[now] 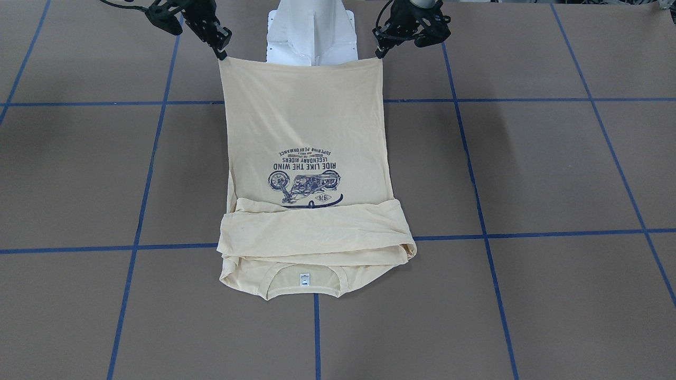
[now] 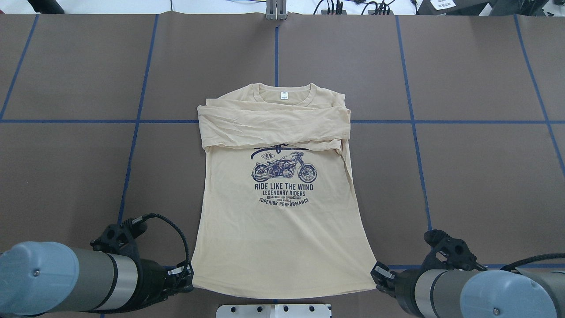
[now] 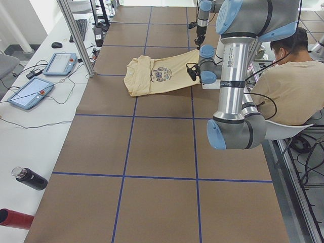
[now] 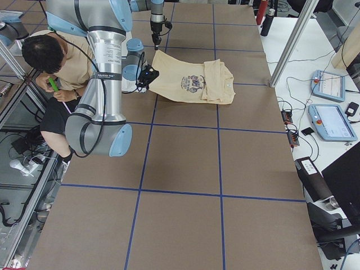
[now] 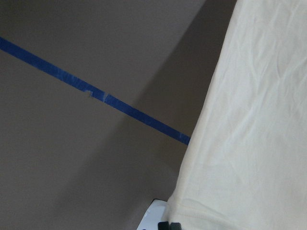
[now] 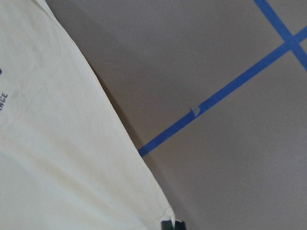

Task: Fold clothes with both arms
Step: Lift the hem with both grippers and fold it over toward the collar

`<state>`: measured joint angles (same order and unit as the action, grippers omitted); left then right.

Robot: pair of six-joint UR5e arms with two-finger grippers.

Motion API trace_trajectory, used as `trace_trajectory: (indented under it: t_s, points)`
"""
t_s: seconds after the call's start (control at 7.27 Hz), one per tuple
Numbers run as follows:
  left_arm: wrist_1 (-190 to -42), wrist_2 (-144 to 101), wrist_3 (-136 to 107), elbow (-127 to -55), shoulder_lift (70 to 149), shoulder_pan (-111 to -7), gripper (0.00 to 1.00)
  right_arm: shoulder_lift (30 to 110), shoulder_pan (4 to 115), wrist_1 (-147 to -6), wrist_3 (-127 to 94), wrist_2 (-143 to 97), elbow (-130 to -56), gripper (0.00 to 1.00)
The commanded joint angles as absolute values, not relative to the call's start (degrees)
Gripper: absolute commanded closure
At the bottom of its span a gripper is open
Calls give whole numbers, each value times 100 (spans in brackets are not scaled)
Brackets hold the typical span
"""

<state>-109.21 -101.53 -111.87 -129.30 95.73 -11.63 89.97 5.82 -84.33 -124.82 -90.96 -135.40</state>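
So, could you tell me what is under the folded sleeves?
The shirt chest lies beneath the sleeves. The print's top script is mostly covered; the motorcycle below shows.

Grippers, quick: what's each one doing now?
Left gripper: closed on a hem corner of the pale cream-yellow knit shirt.
Right gripper: closed on the other corner.

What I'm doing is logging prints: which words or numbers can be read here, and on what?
"1976": shirt, above the motorcycle.
"RIDE LIKE THE WIND": shirt.
"LEGENDARY RIDERS": shirt.
"SUPERIOR PERFORMANCE": shirt.
Tiny line above that: unreadable.
Script word: mostly under the sleeves.
Neck label: too small.
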Motion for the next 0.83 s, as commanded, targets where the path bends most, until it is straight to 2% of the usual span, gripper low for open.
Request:
trace_trajectory:
  t_s: [0.0, 0.28, 0.69]
  points:
    - [-10951, -10195, -10495, -12633, 9790, -1939, 100, 8346, 1768, -8648, -11678, -9909, -13002, 100]
    - [-10916, -10239, -9611, -12445, 10159, -2686, 100, 7675, 2231, -9227, -11436, -10257, -12675, 100]
    - [-10960, -10810, -9127, -11911, 10439, -3434, 100, 7497, 3150, -9413, -10471, -10361, -12280, 100]
